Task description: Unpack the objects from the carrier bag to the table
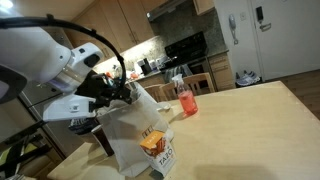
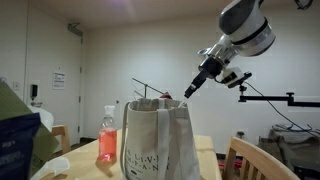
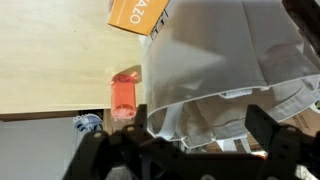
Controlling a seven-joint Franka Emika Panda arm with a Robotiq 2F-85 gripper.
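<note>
My fingers (image 3: 268, 135) hang released and empty above the carrier bag (image 2: 160, 140). I should centre over its mouth, then descend straight without snagging the rim.

Warm, even room light on the tabletop (image 1: 250, 110) right of the carrier bag (image 1: 135, 130), with a faint sheen. Bright kitchen lamps (image 1: 165, 45) far behind the carrier bag; arm (image 1: 40, 60) left of it washed out white. Dimmer and greyer around the carrier bag (image 2: 160, 140) in an exterior view, packaging (image 2: 18, 135) left of it out of focus. In the wrist view, bag fabric a shaded mid-grey, fingers (image 3: 268, 135) below it dark and blurred. Low resolution, soft everywhere
</note>
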